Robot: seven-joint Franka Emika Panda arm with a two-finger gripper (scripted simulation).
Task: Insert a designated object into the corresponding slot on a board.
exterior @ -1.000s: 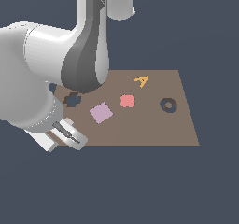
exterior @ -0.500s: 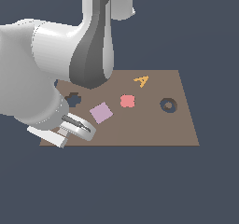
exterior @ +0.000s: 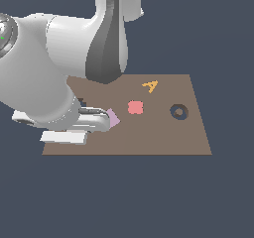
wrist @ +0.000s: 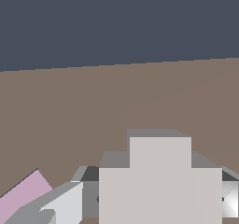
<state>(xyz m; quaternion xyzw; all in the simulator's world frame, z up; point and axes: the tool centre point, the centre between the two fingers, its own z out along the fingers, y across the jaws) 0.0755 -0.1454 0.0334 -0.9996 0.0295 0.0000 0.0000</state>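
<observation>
Since the earlier frame the arm has swung to the right across the board's [exterior: 163,133] left side, now hiding the slot. Pale grey cross [wrist: 160,181] fills the wrist view's lower centre, pinched between the fingers [wrist: 63,204], beside the lilac square [exterior: 113,118].

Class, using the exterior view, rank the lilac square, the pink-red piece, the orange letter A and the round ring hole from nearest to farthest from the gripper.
1. lilac square, partly hidden beside the gripper
2. pink-red piece, mid-board
3. orange letter A, toward the far edge
4. round ring hole, the exterior view's right
</observation>
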